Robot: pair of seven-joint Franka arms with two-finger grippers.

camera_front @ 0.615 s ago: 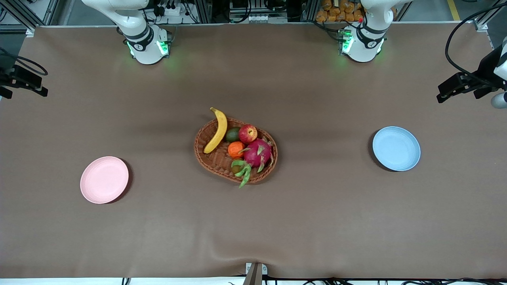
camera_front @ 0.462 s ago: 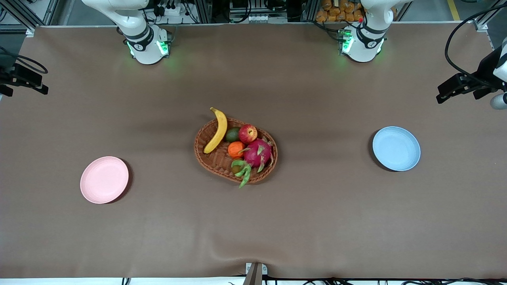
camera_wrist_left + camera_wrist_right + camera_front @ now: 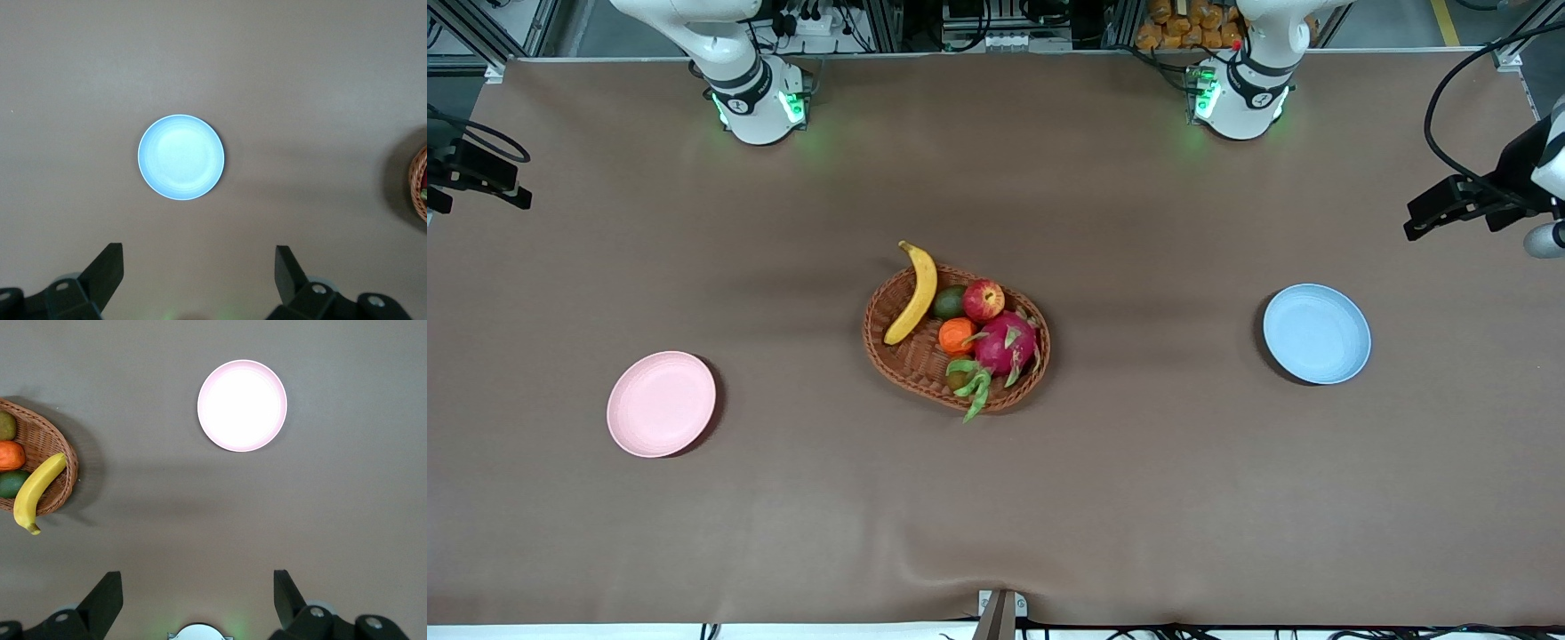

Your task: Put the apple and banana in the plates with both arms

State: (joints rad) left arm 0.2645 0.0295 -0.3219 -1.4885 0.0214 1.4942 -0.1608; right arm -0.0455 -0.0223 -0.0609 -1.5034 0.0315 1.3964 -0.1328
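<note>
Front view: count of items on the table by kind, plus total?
Plates: 2, pink plate and blue plate
Basket: 1
Banana: 1
Apple: 1
Tangerine: 1
Dragon fruit: 1
Green fruit: 2
Total: 9

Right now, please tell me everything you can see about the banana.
The banana is long, curved and yellow, with brownish tips and a smooth skin. It lies in the oval brown wicker basket, at the side toward the right arm's end of the table. One tip sticks out over the rim toward the robots' bases; the other rests inside, near the orange fruit. Nothing grips it.
</note>
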